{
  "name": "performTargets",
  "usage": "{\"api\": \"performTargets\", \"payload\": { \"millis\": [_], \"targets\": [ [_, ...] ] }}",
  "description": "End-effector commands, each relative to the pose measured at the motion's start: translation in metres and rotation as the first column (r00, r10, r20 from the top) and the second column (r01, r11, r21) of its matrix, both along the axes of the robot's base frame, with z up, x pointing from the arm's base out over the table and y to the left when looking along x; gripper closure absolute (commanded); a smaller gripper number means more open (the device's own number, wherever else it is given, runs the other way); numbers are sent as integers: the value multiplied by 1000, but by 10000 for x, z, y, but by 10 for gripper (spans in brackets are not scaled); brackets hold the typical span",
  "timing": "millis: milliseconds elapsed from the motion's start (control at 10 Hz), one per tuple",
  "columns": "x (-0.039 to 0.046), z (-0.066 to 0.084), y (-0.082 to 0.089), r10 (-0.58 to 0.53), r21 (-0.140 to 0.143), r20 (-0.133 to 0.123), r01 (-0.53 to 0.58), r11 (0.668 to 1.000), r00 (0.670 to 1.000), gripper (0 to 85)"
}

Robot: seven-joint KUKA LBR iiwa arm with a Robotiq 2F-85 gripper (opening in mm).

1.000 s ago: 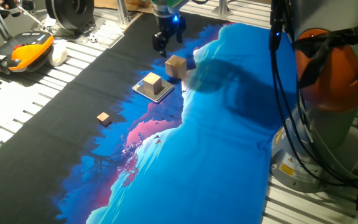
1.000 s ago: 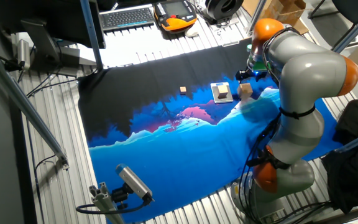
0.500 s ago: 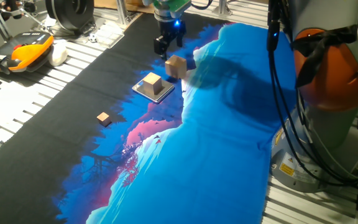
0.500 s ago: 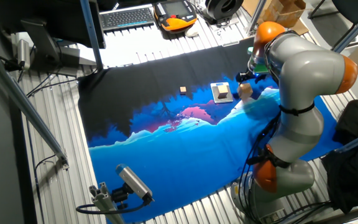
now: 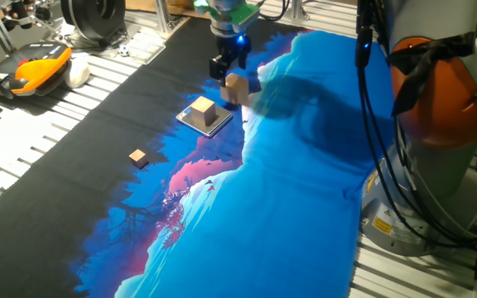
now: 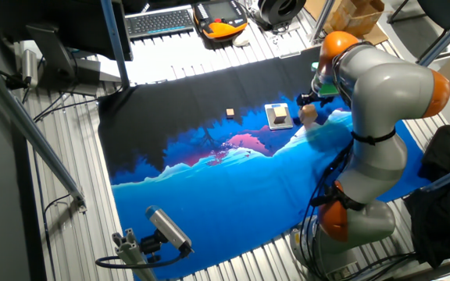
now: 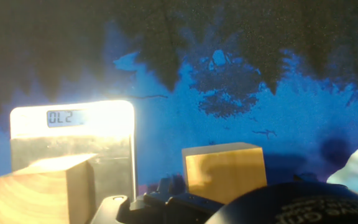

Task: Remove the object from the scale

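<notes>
The scale [image 5: 216, 126] is a thin silver square plate on the dark cloth. The object, a pale wooden cube [image 5: 203, 108], sits on it. My gripper [image 5: 228, 68] hangs just behind the scale, low over the slightly larger pale cube [image 5: 237, 89], and looks open and empty. In the other fixed view the scale [image 6: 284, 122], the object [image 6: 277, 114] and the gripper [image 6: 306, 100] show at the cloth's far right. In the hand view the scale [image 7: 107, 134] shows a lit display, with the object [image 7: 42, 186] at lower left and the larger cube [image 7: 224, 171] in the centre.
A tiny brownish block [image 5: 138, 156] lies on the black part of the cloth, left of the scale. A blue and black printed cloth [image 5: 305, 165] covers the table. An orange pendant [image 5: 36, 68] lies at the far left. The robot's base [image 5: 437, 124] stands at the right.
My gripper has moved down a little, closer over the larger cube. The cubes and the scale have not moved.
</notes>
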State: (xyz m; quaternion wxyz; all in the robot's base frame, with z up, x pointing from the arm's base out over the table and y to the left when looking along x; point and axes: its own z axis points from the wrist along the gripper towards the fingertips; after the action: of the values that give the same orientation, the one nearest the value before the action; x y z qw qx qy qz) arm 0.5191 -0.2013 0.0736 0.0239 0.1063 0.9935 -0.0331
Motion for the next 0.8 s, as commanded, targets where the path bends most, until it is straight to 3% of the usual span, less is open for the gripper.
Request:
{"api": "performTargets", "payload": {
  "millis": [0, 300, 400, 700],
  "targets": [
    [-7, -2, 0, 0, 0, 1, 0, 1000, 1000, 0],
    [-8, 70, 36, -5, 7, -3, 5, 1000, 1000, 0],
    [5, 130, 106, -18, -6, -10, 18, 1000, 1000, 0],
    [63, 347, 425, -91, -5, -26, 90, 996, 996, 0]
  ]
}}
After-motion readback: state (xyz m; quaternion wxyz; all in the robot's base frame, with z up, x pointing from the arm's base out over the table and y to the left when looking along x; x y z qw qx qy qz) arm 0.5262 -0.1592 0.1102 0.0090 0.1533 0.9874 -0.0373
